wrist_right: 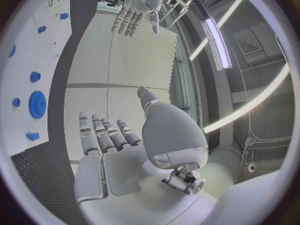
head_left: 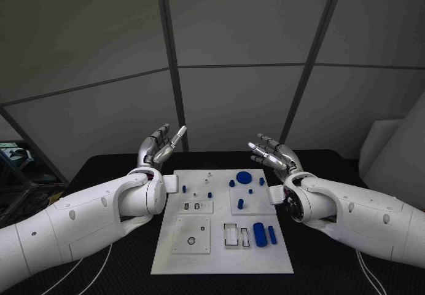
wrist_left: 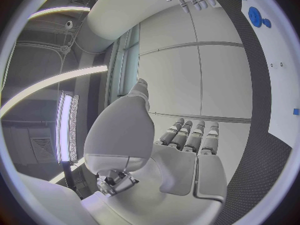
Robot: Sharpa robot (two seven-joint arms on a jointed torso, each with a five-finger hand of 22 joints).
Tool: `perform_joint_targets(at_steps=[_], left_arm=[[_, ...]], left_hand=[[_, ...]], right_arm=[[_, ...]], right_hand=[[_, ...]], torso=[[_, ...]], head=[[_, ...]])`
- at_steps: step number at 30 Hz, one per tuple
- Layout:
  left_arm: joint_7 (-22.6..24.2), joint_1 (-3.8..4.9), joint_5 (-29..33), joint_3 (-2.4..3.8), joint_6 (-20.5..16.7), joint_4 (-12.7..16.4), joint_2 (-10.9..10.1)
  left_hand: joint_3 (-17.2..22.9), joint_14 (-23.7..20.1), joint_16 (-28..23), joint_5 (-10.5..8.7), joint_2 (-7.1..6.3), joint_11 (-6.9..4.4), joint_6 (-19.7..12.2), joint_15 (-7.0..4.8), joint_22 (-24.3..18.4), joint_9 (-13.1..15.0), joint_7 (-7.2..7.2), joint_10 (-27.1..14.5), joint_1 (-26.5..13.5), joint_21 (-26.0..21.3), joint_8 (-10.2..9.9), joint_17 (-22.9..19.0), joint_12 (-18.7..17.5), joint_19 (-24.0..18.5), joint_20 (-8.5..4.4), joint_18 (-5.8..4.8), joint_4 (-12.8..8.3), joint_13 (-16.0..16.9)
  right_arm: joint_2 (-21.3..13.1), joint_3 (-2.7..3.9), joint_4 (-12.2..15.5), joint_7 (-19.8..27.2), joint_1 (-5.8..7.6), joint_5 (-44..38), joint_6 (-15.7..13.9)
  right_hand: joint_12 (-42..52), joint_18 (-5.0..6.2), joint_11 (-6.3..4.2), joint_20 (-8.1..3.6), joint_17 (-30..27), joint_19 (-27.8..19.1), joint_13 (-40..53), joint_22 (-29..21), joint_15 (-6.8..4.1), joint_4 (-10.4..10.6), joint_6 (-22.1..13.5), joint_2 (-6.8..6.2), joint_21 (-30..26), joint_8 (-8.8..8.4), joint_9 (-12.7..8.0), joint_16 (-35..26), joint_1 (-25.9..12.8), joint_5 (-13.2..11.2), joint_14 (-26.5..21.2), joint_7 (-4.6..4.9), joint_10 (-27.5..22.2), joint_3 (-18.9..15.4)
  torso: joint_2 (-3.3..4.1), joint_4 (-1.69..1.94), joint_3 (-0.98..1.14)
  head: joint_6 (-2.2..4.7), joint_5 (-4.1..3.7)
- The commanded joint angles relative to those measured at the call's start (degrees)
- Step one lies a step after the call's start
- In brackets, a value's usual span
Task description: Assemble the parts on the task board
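Black tabletop (head_left: 115, 166) carries the board (head_left: 222, 261) mid-frame; both hands, left (head_left: 159, 147) and right (head_left: 276, 155), hover beyond its top corners, fingers spread, holding nothing.

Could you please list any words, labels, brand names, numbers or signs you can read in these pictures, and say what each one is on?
There is no readable text in any of the views.
Task board: plain white, with no printing that can be made out.
Blue parts, such as the round gear-like one: no marks visible.
Left hand and right hand: no label or brand visible on the hands or the white arms.
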Motion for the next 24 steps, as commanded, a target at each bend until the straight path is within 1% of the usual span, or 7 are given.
perform_joint_targets(at_steps=[1,6,7,10,12,17,24], left_arm=[[2.14,0.10,-0.84,0.06,1.94,-0.01,0.06],[2.14,0.10,-0.84,0.06,1.94,-0.01,0.06],[1.73,0.08,-0.77,0.03,4.72,-0.34,-1.62],[1.47,0.08,-0.88,0.02,5.63,0.17,-2.40],[1.34,0.08,-1.22,0.02,6.00,0.58,-2.84],[0.43,0.07,-3.14,0.02,7.43,2.16,-4.23],[-1.67,0.06,-5.77,0.02,10.03,5.72,-6.65]], left_hand=[[0.65,1.78,0.68,0.20,0.77,0.79,1.54,1.46,0.43,0.18,1.49,1.68,2.85,0.93,0.46,0.28,0.50,1.55,0.94,-0.60,0.69,0.20],[1.39,12.22,2.85,0.02,2.28,3.54,4.61,2.67,1.96,0.45,3.46,7.54,3.82,3.87,0.82,1.32,1.28,9.58,1.03,-0.39,0.52,0.73],[1.54,15.73,3.70,-0.02,2.70,4.54,6.07,2.84,2.70,0.59,4.01,10.47,4.17,5.34,1.04,1.62,1.77,13.50,1.01,-0.56,0.46,0.99],[1.85,31.14,7.64,-0.21,3.82,6.65,13.97,1.07,5.39,1.40,5.35,22.06,5.70,11.25,2.54,3.04,4.13,28.13,0.80,1.02,-0.03,1.95],[1.72,34.84,8.61,-0.25,4.47,7.06,18.53,0.43,5.94,1.71,5.26,29.22,6.41,13.03,3.28,3.23,5.62,31.82,0.73,1.91,-0.47,2.31],[1.17,43.99,11.08,-0.33,5.61,4.30,33.97,-2.26,6.96,2.80,5.60,40.89,8.06,16.51,6.11,4.68,8.58,39.42,-0.56,3.10,-2.38,2.69],[0.59,53.47,12.88,-0.32,6.79,1.85,40.14,-5.24,7.87,2.48,4.02,49.63,9.46,19.52,6.83,8.03,9.83,46.80,-3.34,3.15,-4.71,3.13]], right_arm=[[0.37,0.39,-0.94,-3.91,-0.01,-7.13,9.23],[0.65,0.78,-1.73,-4.76,-0.08,-8.56,11.14],[-0.78,0.81,-2.75,-5.08,0.06,-27.70,5.98],[-0.94,0.81,-2.88,-5.69,0.66,-34.29,5.45],[-1.01,0.81,-2.98,-6.04,1.04,-37.37,5.36],[-1.50,0.83,-3.35,-7.55,2.37,-45.58,5.58],[-1.40,0.83,-4.78,-10.84,5.55,-56.02,8.07]], right_hand=[[3.35,3.60,-0.53,0.35,1.45,16.05,1.58,2.20,-1.25,-3.93,14.71,-0.48,5.24,2.81,1.60,3.28,7.10,-0.03,20.63,8.21,19.78,1.19],[5.11,5.53,-2.72,0.15,1.54,20.41,1.79,2.05,-3.51,-6.84,29.66,-1.02,6.78,5.32,2.58,4.33,9.33,-0.31,30.27,6.29,32.86,2.42],[5.31,5.69,-3.23,-0.18,1.59,21.57,1.77,2.09,-4.02,-7.49,32.94,-1.21,7.22,5.85,2.76,4.64,9.85,-0.41,31.95,5.80,34.50,2.86],[4.76,5.64,-4.29,-1.37,1.42,24.79,1.48,2.02,-5.24,-8.84,36.75,-1.83,8.25,5.73,2.43,4.69,10.34,-0.61,35.85,4.85,38.19,4.51],[4.40,5.70,-4.84,-2.18,1.50,26.67,1.51,2.07,-6.03,-9.46,38.07,-2.26,8.94,5.52,2.27,4.94,10.42,-0.78,38.20,4.51,39.97,5.51],[3.10,5.61,-5.95,-4.08,1.79,31.01,1.56,2.24,-7.81,-10.21,40.82,-3.45,10.65,4.67,2.13,5.13,9.56,-1.00,43.58,3.72,44.12,8.31],[1.79,5.58,-7.27,-6.19,2.84,35.47,1.69,2.94,-9.65,-10.48,43.72,-5.31,13.23,3.70,2.21,5.50,8.35,-1.66,49.76,2.87,48.47,11.08]], torso=[[0.02,-0.03,-0.01],[0.02,-0.03,-0.01],[0.42,-0.11,-0.04],[0.89,0.05,-0.01],[1.20,0.13,0.02],[1.98,0.56,-0.09],[3.96,1.17,-0.25]], head=[[-0.01,0.00],[-0.01,0.00],[-0.71,-0.10],[-0.51,-0.26],[-0.55,-0.44],[-0.54,-0.80],[-0.05,-1.52]])
